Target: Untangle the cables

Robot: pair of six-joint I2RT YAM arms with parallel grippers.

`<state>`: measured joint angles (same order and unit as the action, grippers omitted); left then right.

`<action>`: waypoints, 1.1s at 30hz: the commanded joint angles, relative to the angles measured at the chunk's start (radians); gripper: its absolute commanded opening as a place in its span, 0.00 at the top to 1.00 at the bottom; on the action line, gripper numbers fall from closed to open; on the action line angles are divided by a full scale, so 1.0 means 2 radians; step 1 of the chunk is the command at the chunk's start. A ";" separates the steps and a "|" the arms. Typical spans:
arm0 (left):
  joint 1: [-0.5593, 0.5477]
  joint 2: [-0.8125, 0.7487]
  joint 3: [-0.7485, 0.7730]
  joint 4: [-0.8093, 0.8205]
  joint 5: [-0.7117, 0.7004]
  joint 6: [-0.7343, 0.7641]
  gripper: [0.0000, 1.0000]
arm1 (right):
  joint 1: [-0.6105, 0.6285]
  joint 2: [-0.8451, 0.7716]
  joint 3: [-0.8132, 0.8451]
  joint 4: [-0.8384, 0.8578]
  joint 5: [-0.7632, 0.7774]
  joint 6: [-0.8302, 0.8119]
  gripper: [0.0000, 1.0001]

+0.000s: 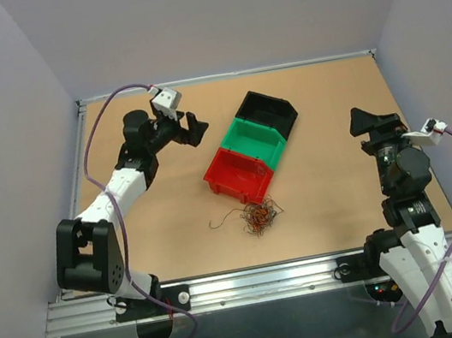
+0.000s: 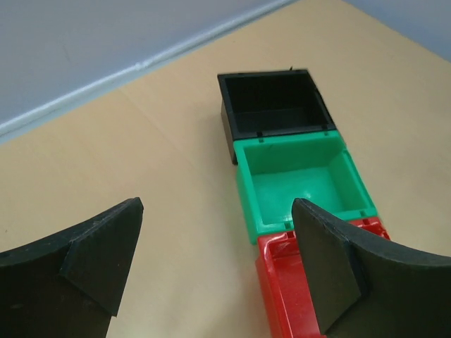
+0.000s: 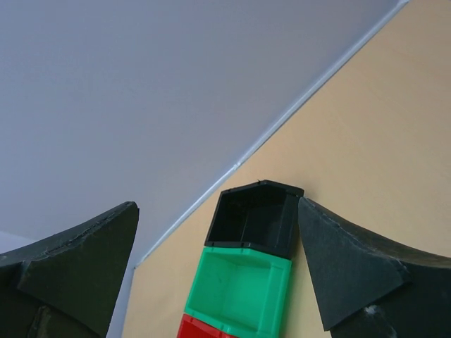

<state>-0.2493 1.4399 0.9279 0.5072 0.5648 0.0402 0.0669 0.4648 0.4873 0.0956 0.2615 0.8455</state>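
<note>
The cables (image 1: pixel 254 215) are a small clump of thin reddish-orange, brown and dark strands on the table just in front of the red bin (image 1: pixel 238 175). They show only in the top view. My left gripper (image 1: pixel 191 129) is open and empty, held above the table at the back left, well away from the clump. In its wrist view the left gripper (image 2: pixel 218 264) has its jaws wide apart. My right gripper (image 1: pixel 372 122) is open and empty at the right side, and its wrist view shows the right gripper (image 3: pixel 218 264) with its jaws spread.
Three open bins stand in a diagonal row: red, green (image 1: pixel 253 143) and black (image 1: pixel 267 114). They also show in the left wrist view, red bin, green bin (image 2: pixel 303 183) and black bin (image 2: pixel 271 105), and in the right wrist view (image 3: pixel 243 289). Walls enclose the table on three sides.
</note>
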 commanded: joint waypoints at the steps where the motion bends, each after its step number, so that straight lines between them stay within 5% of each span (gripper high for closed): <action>1: -0.037 0.043 0.069 -0.088 -0.079 0.047 0.01 | 0.003 0.009 -0.007 -0.011 0.021 -0.007 0.00; 10: -0.078 0.157 0.163 -0.197 -0.130 0.073 0.03 | 0.002 0.074 0.006 -0.011 -0.045 -0.038 0.00; 17: -0.083 0.200 0.198 -0.207 -0.141 0.066 0.04 | 0.002 0.094 0.010 -0.011 -0.063 -0.043 0.00; 23: -0.095 0.253 0.243 -0.223 -0.147 0.071 0.16 | 0.003 0.108 0.015 -0.011 -0.078 -0.056 0.00; 27: -0.105 0.258 0.250 -0.227 -0.160 0.077 0.22 | 0.002 0.118 0.019 -0.011 -0.090 -0.059 0.00; 33: -0.104 0.225 0.227 -0.204 -0.157 0.073 0.18 | 0.003 0.120 0.021 -0.011 -0.099 -0.061 0.00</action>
<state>-0.4522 1.9717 1.3903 0.0616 0.2531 0.1829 0.0669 0.7132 0.4873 0.0521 0.0895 0.7456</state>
